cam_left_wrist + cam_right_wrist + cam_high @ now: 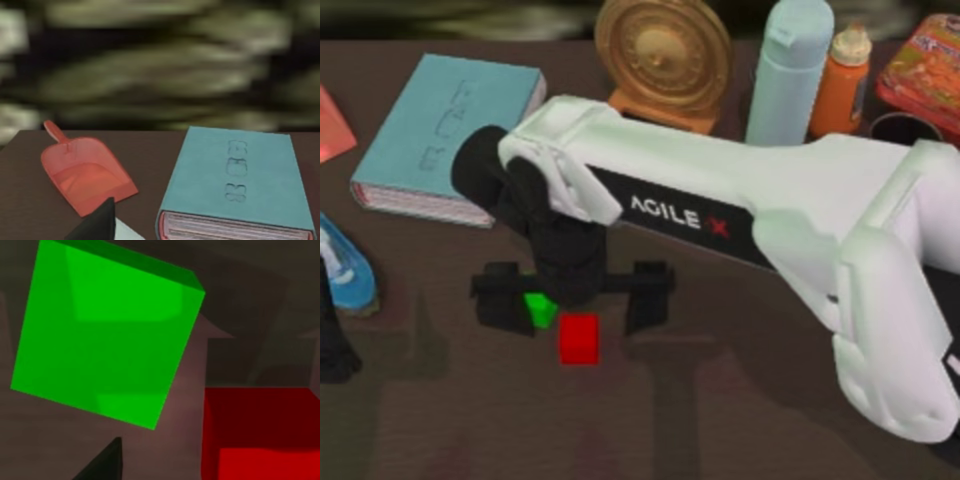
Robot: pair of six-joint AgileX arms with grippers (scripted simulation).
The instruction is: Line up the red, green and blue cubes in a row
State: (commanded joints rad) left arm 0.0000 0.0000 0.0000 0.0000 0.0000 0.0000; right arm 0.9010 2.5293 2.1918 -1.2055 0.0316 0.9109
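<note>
"AGILE X" in white and red lettering on the right arm point(720, 215)

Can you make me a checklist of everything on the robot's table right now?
Surface: dark brown table.
Job's things: green cube and red cube close together near the middle; blue cube not seen.
Clutter: teal book, red scoop, gold round stand, pale blue bottle, orange bottle, red packet.
Grippers: right end effector over the green cube, fingers spread; left end effector parked at the table's left.
Cables: nothing seen.
Surroundings: blurred dark backdrop.
</note>
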